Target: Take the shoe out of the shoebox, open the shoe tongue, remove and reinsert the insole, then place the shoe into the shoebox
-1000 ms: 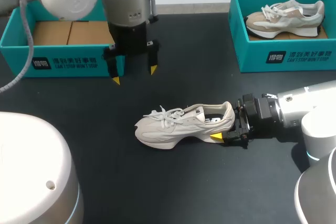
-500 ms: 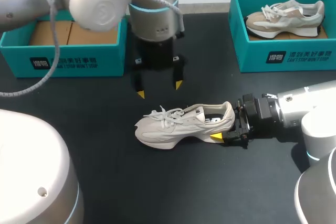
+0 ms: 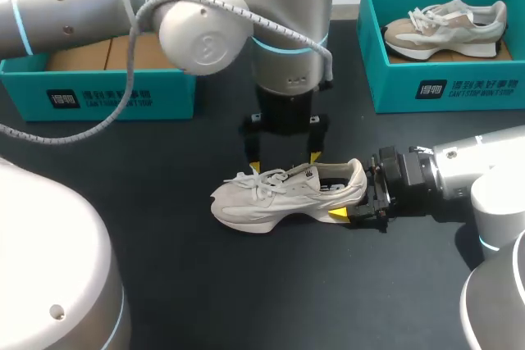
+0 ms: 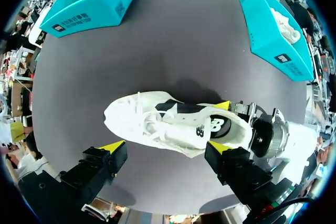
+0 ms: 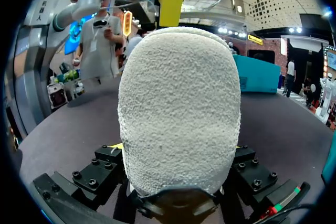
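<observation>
Shoe (image 3: 279, 194) on the counter (image 3: 164, 268), heel (image 3: 354, 179) clenched in the right claw (image 3: 349, 196). Left claw (image 3: 285, 162) hangs released over the laces (image 3: 261, 179); an off-centre drop might snag them or wrench the shoe loose

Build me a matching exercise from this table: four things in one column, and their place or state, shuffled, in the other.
Things
1. left claw
2. right claw
3. left shoebox
4. right shoebox

Place or state
A. holds a beige shoe
B. shut on the heel of the white shoe lying on the table
C. open, over the middle of the white shoe
D. brown cardboard showing inside, no shoe in sight

Pairs: 1-C, 2-B, 3-D, 4-A
</observation>
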You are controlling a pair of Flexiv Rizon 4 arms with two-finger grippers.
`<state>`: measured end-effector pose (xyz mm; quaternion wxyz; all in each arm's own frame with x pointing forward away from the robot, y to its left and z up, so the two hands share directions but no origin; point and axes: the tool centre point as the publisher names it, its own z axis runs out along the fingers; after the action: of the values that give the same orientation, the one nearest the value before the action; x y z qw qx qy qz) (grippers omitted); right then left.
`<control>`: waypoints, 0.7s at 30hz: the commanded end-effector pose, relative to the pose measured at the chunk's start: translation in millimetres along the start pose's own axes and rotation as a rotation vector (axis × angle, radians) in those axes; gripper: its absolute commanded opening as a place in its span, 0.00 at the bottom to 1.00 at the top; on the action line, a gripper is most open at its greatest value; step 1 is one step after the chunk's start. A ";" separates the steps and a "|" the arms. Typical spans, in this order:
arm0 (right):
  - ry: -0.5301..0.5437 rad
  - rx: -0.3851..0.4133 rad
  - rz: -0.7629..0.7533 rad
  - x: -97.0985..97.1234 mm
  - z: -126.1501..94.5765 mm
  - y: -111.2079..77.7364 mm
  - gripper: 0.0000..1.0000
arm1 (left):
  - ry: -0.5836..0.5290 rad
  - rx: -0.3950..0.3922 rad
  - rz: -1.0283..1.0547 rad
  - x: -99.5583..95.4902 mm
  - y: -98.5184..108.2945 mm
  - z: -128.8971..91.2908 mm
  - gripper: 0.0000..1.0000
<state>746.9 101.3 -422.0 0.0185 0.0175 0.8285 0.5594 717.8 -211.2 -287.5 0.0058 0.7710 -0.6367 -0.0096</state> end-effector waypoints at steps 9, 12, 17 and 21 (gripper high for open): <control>-0.003 0.001 -0.001 -1.1 5.7 -7.2 0.00 | -0.067 0.074 -0.045 55.2 4.3 36.9 1.00; -0.003 0.001 -0.001 -1.1 5.7 -7.2 0.00 | -0.075 0.067 -0.050 59.3 1.8 40.8 1.00; -0.003 0.001 -0.001 -1.1 5.7 -7.2 0.00 | -0.111 0.059 -0.048 64.0 1.0 48.2 1.00; -0.003 0.001 -0.001 -1.1 5.7 -7.2 0.00 | -0.145 0.052 -0.047 60.3 2.1 58.4 1.00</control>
<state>746.8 101.3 -422.0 0.0185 0.0175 0.8285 0.5594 729.7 -256.3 -337.1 -0.0279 0.7366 -0.6754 -0.0226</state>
